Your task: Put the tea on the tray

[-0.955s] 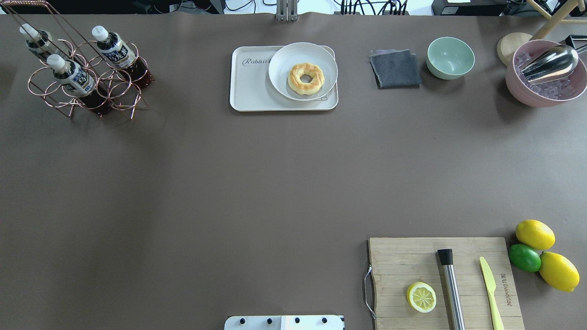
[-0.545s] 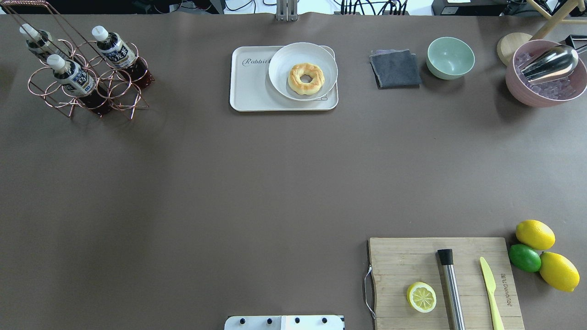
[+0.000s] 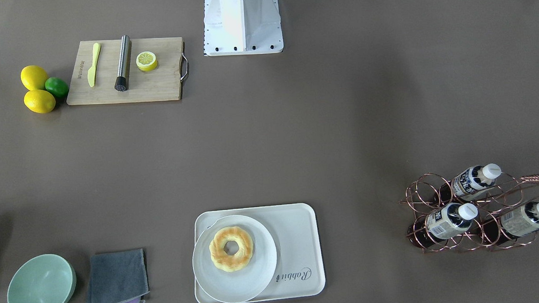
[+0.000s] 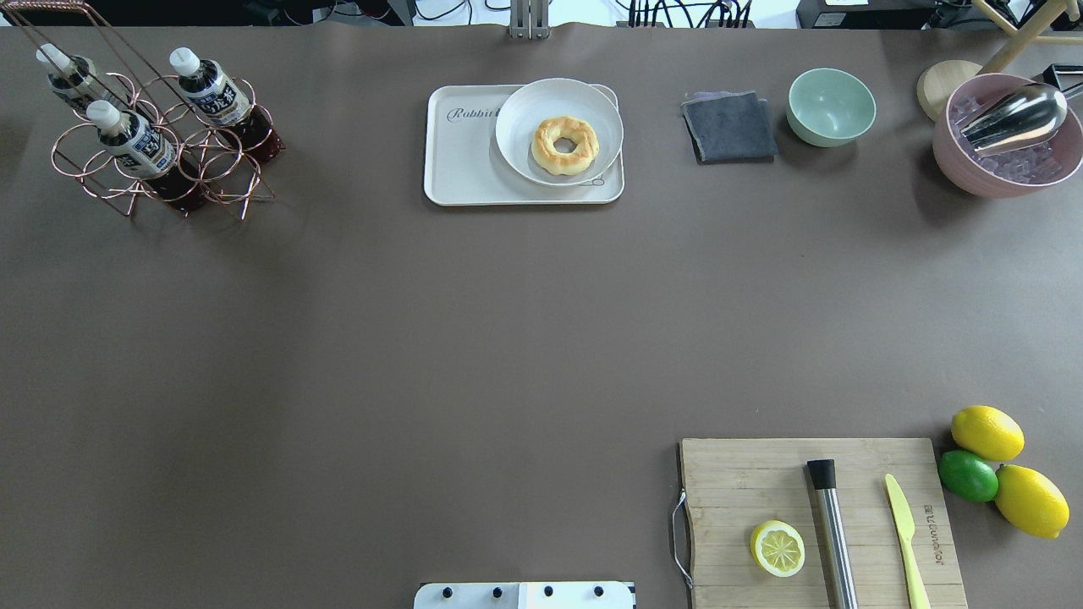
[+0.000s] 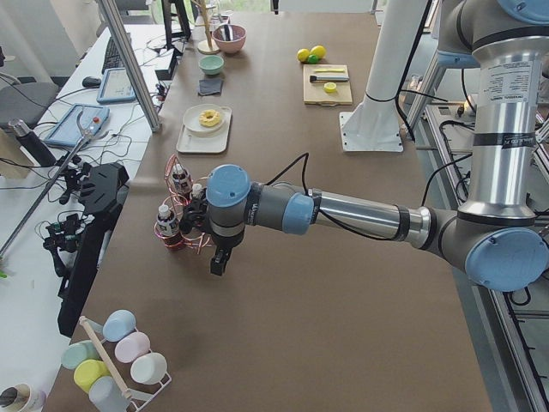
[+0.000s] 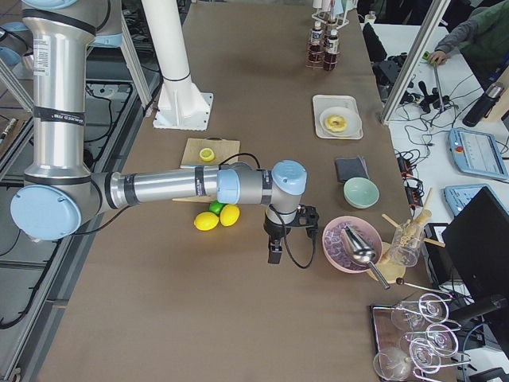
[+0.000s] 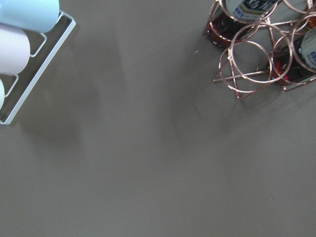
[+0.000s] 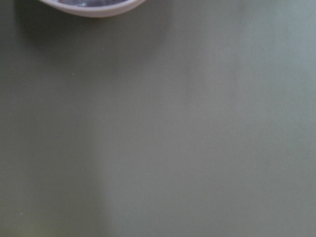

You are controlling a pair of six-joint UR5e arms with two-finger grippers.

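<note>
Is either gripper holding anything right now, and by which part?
The left gripper and right gripper seem empty; all three clear plastic tea bottles sit in the copper wire rack.

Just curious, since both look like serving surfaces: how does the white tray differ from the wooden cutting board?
The tray is white with a raised rim and rounded corners; the cutting board is flat wood with a wire handle. The tray carries a plate with a doughnut; the cutting board carries a lemon half, a steel muddler and a yellow-green knife. Both are rectangular and lie flat on the table.
</note>
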